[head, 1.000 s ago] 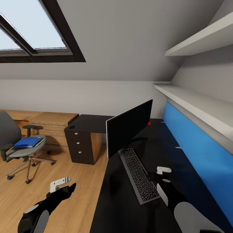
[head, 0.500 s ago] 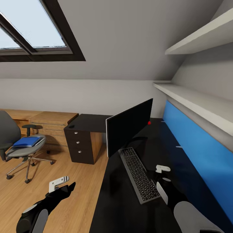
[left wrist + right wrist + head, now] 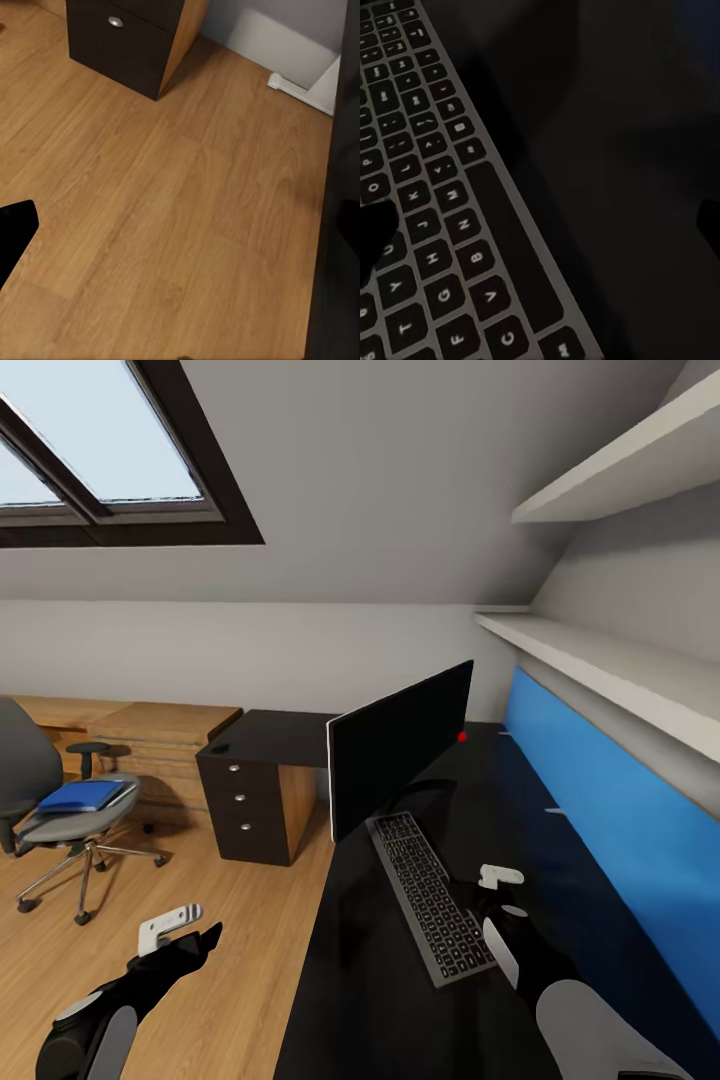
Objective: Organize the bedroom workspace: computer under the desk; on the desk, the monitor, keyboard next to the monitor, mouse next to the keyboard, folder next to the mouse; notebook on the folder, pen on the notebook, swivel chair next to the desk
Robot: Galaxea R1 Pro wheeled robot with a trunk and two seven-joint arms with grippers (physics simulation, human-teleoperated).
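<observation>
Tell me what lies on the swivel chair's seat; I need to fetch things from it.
The blue folder lies flat on the swivel chair. A thin grey edge shows beneath it, too small to identify; anything under the folder is covered.

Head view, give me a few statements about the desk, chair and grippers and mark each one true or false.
1. The keyboard lies on the desk in front of the monitor. True.
2. The blue folder is on the desk. False: it lies on the swivel chair seat.
3. The right gripper hangs over the desk beside the keyboard. True.
4. The left gripper holds the folder. False: it is above the wood floor, holding nothing.
</observation>
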